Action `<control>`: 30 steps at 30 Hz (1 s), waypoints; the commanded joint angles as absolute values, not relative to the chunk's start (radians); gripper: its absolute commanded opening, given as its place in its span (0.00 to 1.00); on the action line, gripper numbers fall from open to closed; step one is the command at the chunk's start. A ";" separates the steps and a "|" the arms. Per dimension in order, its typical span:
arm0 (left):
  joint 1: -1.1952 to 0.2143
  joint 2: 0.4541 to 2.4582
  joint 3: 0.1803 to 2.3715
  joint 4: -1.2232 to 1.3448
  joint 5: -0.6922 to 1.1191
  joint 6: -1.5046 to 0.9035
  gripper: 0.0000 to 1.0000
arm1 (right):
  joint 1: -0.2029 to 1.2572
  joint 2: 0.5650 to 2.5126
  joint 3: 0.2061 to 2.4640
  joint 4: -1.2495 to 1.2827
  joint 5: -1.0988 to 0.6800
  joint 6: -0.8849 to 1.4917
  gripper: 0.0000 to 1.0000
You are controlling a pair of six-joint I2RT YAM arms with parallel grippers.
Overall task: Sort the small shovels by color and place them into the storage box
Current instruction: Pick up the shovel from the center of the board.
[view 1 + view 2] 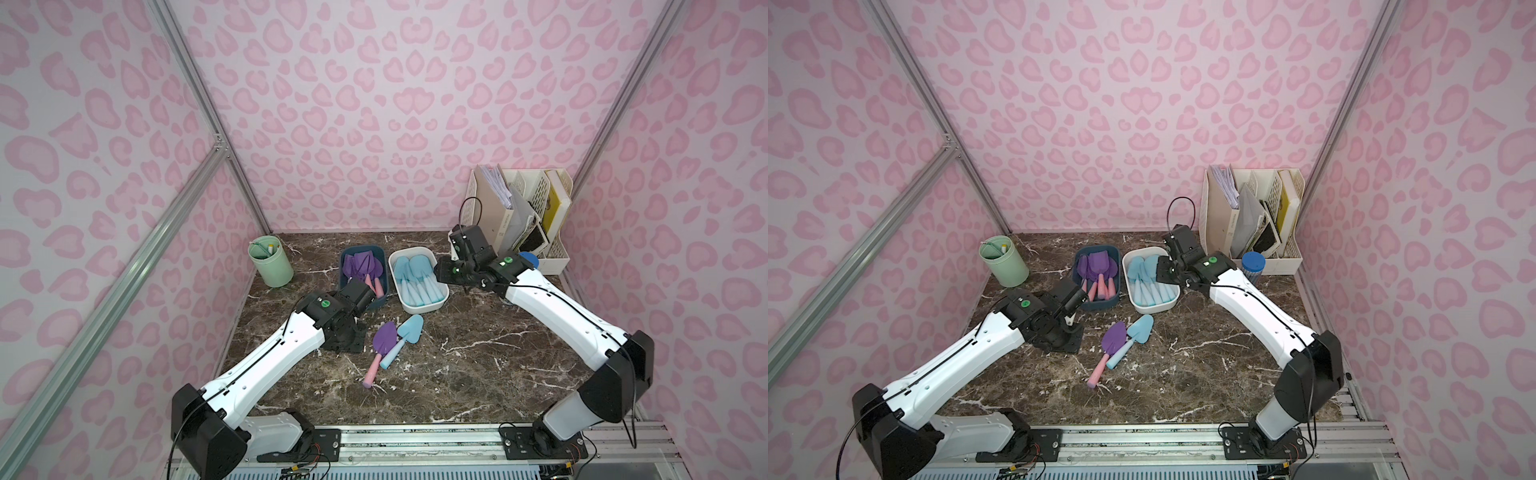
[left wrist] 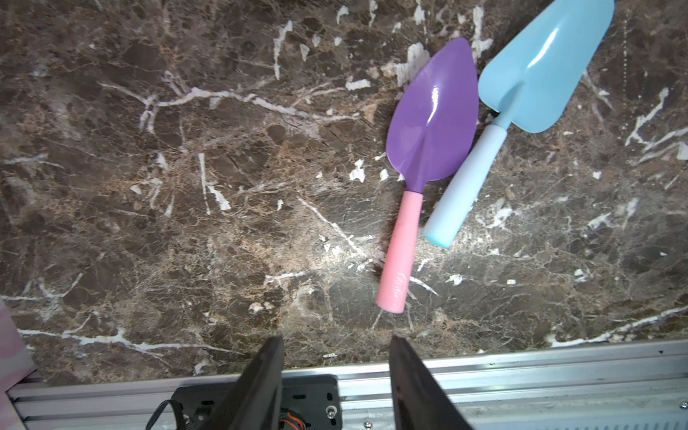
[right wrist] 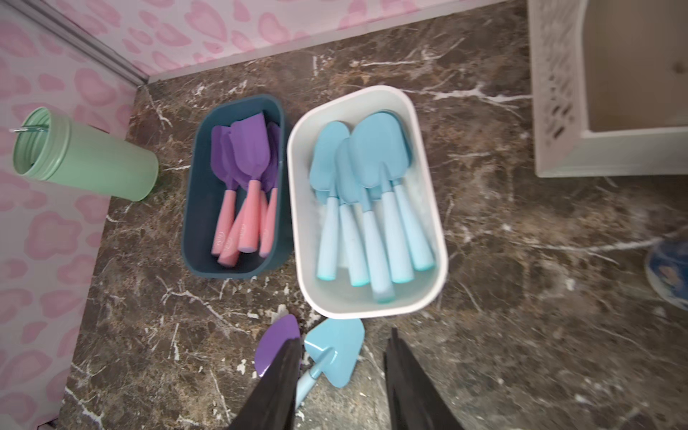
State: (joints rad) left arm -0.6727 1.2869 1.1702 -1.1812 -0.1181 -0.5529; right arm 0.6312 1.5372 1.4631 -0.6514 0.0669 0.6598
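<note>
Two small shovels lie side by side on the marble table. One is a purple shovel [image 1: 383, 338] [image 2: 432, 123] with a pink handle, the other a light blue shovel [image 1: 410, 328] [image 2: 536, 70]. Several purple shovels [image 3: 247, 156] fill the dark blue storage box [image 3: 201, 231]. Beside it, several light blue shovels [image 3: 376, 149] lie in the white storage box [image 3: 342, 298]. My left gripper [image 2: 337, 340] hangs open and empty left of the loose pair, near the pink handle's end. Just right of the white box my right gripper [image 3: 344, 335] is open and empty.
A green cup [image 1: 270, 262] stands at the back left. A white file holder [image 1: 523, 216] with papers fills the back right corner, with a blue-lidded jar [image 1: 1253, 266] in front of it. An aluminium rail [image 1: 415, 440] runs along the table's front edge.
</note>
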 commanded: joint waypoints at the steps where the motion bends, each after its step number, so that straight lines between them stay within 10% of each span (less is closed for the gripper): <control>1: -0.719 1.320 1.159 -1.137 -0.108 -0.607 0.51 | 0.581 1.449 1.385 -0.605 0.077 0.652 0.43; 30: -0.872 1.582 1.034 -1.047 -0.002 -0.556 0.60 | 0.374 1.203 1.110 -0.592 0.012 0.588 0.42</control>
State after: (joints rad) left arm -0.8722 1.5723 1.0420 -1.0546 -0.0166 -0.5888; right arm 0.3740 1.1961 1.1095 -0.6067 0.0154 0.5949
